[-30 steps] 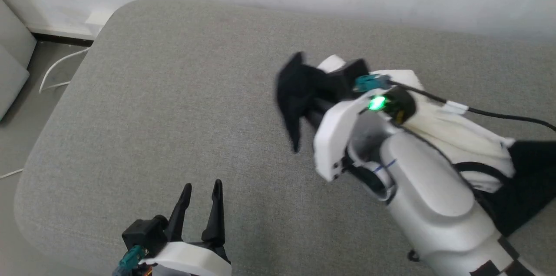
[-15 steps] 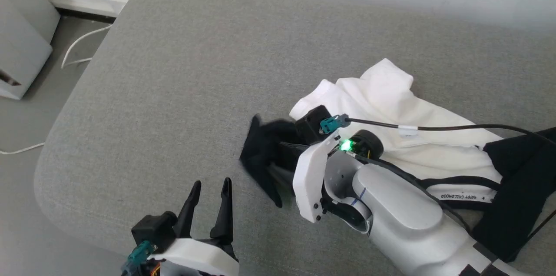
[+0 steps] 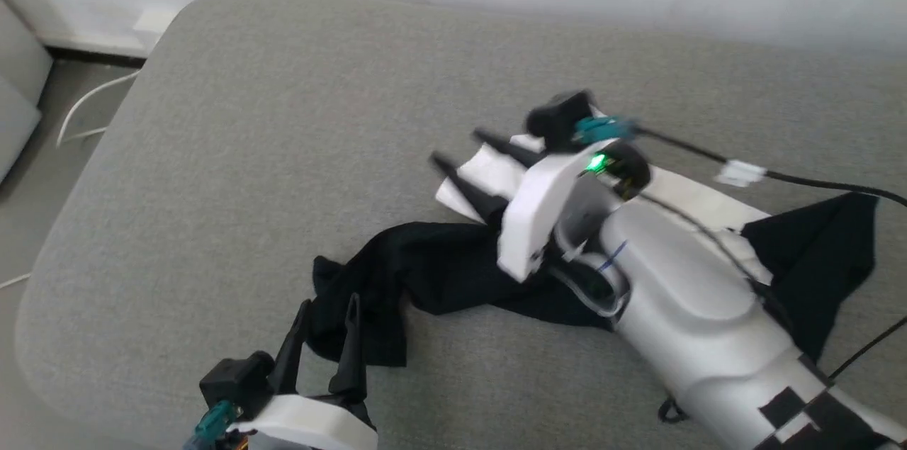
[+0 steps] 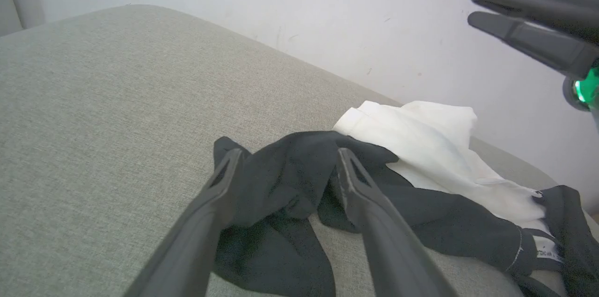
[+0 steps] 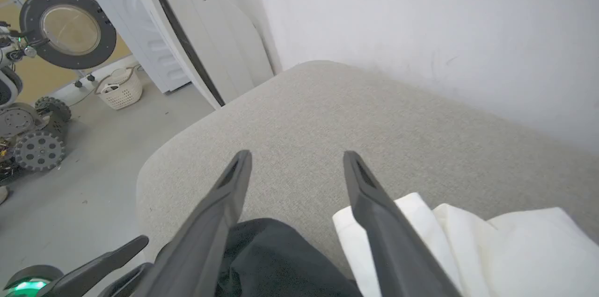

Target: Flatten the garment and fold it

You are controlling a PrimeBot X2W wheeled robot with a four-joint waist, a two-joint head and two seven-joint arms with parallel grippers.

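The garment lies crumpled on the grey cushion (image 3: pixel 269 152). Its white body (image 3: pixel 482 173) is partly under my right arm, and one black sleeve (image 3: pixel 425 269) stretches toward the lower left. The other black sleeve (image 3: pixel 815 259) lies at the right. My right gripper (image 3: pixel 457 149) hangs open above the white fabric, holding nothing. My left gripper (image 3: pixel 328 302) is open, with its fingertips at the near end of the black sleeve. In the left wrist view the sleeve (image 4: pixel 285 180) lies between and beyond my left gripper (image 4: pixel 288 152). The chest print is hidden.
A white wall runs behind the cushion. The cushion's rounded left edge drops to the floor, where a white cable (image 3: pixel 85 106) lies. The right wrist view shows a washing machine (image 5: pixel 70 30), a white basket (image 5: pixel 121 91) and another wheeled robot (image 5: pixel 28 138) farther off.
My right gripper, shut on the black sleeve before, has opened. The sleeve now lies spread on the cushion toward my left gripper. The head camera has shifted.
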